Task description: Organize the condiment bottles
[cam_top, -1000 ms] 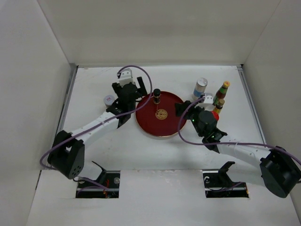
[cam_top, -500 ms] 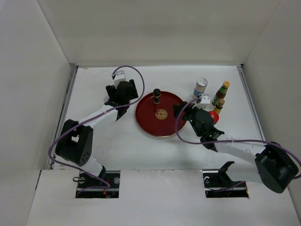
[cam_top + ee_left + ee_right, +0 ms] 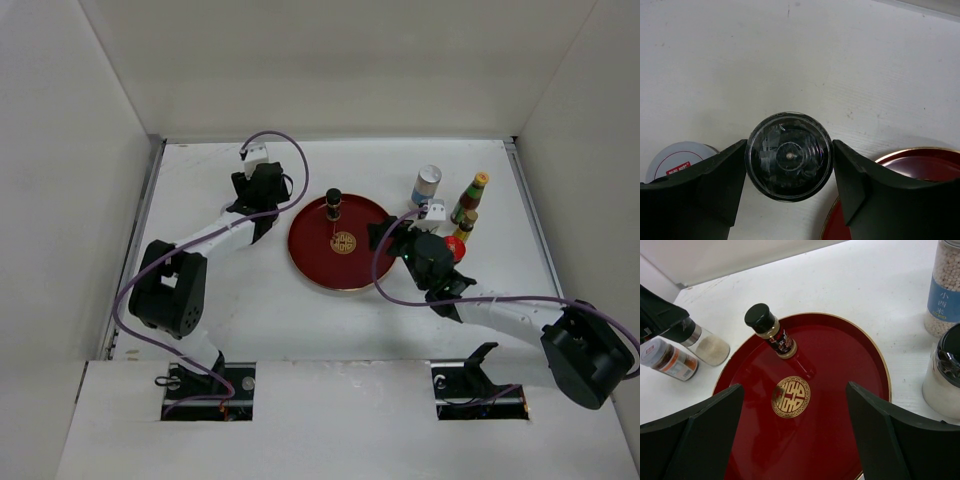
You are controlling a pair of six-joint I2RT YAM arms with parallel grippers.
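Observation:
My left gripper (image 3: pixel 262 190) is left of the red tray (image 3: pixel 352 268), and its fingers (image 3: pixel 725 175) press both sides of a dark round-lidded shaker (image 3: pixel 788 156) standing on the table. The shaker also shows in the right wrist view (image 3: pixel 705 346). A grey-lidded jar (image 3: pixel 680 159) stands right beside it. My right gripper (image 3: pixel 388 238) hangs open and empty over the tray's right part (image 3: pixel 860 365). A black-capped bottle (image 3: pixel 333 205) stands on the tray's far side. A silver-lidded shaker (image 3: pixel 427 186), a yellow-capped green bottle (image 3: pixel 473 195), a small yellowish bottle (image 3: pixel 465 225) and a red-capped bottle (image 3: pixel 456 247) stand to the right of the tray.
White walls close in the table on the left, back and right. In the right wrist view a dark-lidded jar (image 3: pixel 944 377) stands close to my right finger, with the blue-labelled shaker (image 3: pixel 945 287) behind it.
My left gripper moved left, away from the tray's edge, and now sits around the shaker beside the grey-lidded jar. My right gripper stayed in place over the tray.

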